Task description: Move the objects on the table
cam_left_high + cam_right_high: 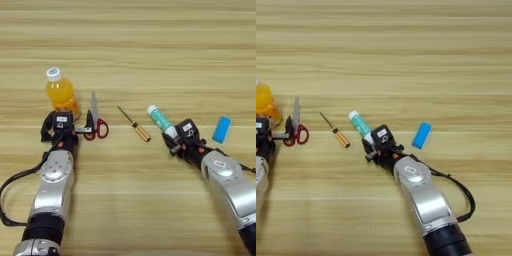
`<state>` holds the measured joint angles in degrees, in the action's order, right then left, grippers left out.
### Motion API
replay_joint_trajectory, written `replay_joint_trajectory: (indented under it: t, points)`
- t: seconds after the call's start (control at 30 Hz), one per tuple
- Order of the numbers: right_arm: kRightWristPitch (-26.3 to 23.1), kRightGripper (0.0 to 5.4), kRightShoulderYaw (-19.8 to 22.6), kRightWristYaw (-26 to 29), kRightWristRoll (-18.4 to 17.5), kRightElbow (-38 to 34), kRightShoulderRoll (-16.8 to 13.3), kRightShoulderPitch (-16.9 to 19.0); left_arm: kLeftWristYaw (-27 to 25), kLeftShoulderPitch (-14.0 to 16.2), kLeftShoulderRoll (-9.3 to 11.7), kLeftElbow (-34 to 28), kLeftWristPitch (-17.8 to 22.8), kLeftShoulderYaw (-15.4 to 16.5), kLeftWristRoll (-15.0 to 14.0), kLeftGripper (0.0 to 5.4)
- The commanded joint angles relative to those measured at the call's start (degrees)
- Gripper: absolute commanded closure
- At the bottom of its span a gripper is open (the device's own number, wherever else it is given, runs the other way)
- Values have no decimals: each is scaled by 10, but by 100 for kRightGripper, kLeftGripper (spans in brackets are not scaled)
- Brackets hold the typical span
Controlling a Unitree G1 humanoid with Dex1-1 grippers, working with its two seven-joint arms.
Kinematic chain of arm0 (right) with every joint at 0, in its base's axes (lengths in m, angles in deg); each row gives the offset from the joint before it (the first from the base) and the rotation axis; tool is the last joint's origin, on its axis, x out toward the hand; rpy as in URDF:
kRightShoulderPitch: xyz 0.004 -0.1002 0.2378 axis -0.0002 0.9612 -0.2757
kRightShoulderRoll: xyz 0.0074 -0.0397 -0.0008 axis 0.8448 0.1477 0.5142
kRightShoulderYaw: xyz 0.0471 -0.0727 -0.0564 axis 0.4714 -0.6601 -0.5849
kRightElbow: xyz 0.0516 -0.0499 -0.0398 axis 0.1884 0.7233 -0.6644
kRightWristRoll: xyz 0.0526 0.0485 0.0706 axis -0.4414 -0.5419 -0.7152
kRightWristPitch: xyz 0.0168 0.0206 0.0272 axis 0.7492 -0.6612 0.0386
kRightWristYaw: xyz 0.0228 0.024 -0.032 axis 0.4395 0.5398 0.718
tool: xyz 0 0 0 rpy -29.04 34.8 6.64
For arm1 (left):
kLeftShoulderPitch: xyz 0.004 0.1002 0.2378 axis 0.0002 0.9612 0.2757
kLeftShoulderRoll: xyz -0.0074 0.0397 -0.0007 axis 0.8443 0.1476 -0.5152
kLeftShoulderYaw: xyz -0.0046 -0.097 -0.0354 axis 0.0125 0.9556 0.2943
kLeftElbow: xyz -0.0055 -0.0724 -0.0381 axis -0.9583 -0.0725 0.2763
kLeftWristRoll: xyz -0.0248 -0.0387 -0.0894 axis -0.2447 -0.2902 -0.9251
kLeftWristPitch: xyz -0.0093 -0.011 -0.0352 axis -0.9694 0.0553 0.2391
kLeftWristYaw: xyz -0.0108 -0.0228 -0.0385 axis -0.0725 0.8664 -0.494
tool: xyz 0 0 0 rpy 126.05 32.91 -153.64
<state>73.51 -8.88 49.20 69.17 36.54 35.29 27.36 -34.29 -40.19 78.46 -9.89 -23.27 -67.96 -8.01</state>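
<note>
Wide table (150, 50) stretches bare beyond bottle (61, 94), scissors (95, 120), glue stick (160, 119).

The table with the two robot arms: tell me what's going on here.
Five small things lie in a row on the wooden table. The left tool sits just in front of the orange-drink bottle, its finger reaching to the handles of the red-handled scissors. The right tool is at the near end of the glue stick, apparently gripping it. The screwdriver lies untouched between the arms, and the blue block lies beyond the right arm.
</note>
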Motion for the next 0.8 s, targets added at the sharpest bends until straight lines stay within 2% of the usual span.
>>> replay_joint_trajectory:
  t: [0.03,0.2,0.4,0.6,0.8]
  points:
    - [4,370,13,-12,4,2,1,-5,0,3,2,4,4,0,1,0]
    - [8,370,46,-28,-7,-48,1,2,1,5,1,3,3,0,2,0]
    - [-12,370,158,-68,-40,-128,-14,22,2,4,-1,4,2,-1,3,0]
    - [-36,370,224,-91,-57,-139,-23,54,4,5,-2,2,3,-2,4,0]
    - [-68,370,272,-110,-66,-113,-31,66,6,5,-4,1,4,-4,5,0]
